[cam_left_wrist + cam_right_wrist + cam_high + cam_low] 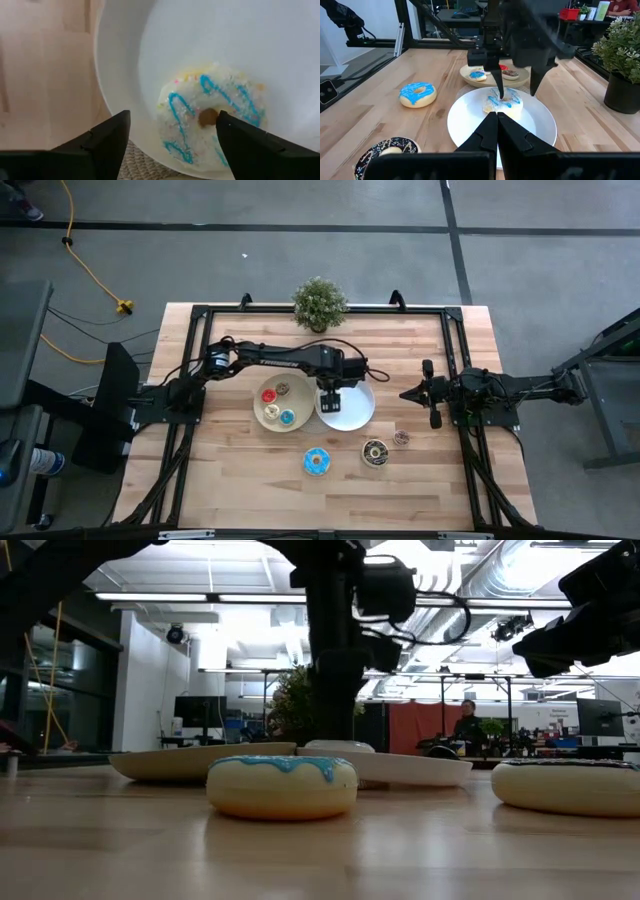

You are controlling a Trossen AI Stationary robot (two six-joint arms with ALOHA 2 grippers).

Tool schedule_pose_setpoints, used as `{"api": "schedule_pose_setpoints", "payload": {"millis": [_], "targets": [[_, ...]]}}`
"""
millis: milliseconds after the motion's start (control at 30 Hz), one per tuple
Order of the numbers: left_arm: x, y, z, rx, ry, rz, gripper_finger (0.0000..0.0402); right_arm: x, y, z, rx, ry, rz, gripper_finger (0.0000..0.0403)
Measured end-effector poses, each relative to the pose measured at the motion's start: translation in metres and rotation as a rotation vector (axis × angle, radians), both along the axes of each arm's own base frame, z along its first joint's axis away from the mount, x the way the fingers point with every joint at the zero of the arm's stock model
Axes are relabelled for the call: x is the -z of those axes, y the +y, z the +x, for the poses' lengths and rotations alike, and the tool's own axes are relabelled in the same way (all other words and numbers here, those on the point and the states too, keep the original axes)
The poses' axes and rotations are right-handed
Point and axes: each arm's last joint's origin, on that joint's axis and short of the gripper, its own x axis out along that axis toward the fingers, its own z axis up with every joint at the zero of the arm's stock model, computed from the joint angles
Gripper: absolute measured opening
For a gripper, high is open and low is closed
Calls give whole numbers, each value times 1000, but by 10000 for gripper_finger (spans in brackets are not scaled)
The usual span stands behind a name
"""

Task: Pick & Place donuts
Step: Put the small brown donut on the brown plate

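A white donut with blue drizzle and sprinkles (227, 90) (512, 107) lies flat in the white plate (362, 418) (465, 125). My left gripper (173, 117) (333, 402) hangs over it, open and pointing down. The beige plate (264, 413) beside it holds small donuts, among them red, brown and blue ones. A larger blue-iced donut (316, 462) (282, 785), a dark sprinkled donut (375, 451) (387, 150) and a small brown donut (401, 438) rest on the table nearer the front edge. My right gripper (497, 122) (405, 393) waits shut, right of the white plate. My left gripper comes from above with one fingertip (500, 97) at the donut's hole (206, 118) and the other finger (107, 140) outside the ring, over the plate. I cannot tell whether either finger touches the donut, which lies flat on the plate.
A potted plant (319, 303) (620, 55) stands at the far edge, behind the plates. Black frame rails (190, 360) run along the table's left, right and far sides. Bare wood lies along the near edge in front of the loose donuts.
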Motion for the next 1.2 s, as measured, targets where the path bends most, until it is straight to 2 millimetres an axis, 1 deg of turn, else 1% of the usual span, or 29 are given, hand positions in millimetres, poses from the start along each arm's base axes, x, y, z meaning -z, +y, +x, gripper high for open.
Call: {"api": "schedule_pose_setpoints", "payload": {"millis": [300, 500, 600, 667, 733, 833, 967, 1200], "targets": [[-22, 0, 1, -10, -10, 9, 294, 0, 0, 0, 0, 0, 0, 0], [-51, 0, -2, -12, -17, 17, 294, 0, 0, 0, 0, 0, 0, 1], [-69, 0, -4, -23, -69, 17, 294, 0, 0, 0, 0, 0, 0, 0], [-82, 0, -6, -40, -135, 17, 294, 0, 0, 0, 0, 0, 0, 1], [-89, 0, -10, -47, -156, 16, 294, 0, 0, 0, 0, 0, 0, 0], [-95, 0, -12, -49, -178, 18, 291, 0, 0, 0, -1, -1, 0, 1], [-98, 6, -14, -52, -183, 15, 263, 0, 0, 0, 0, -2, 0, 0], [-109, 21, -24, -26, -182, 2, 169, 0, 0, 0, 0, -1, 0, 0]]}}
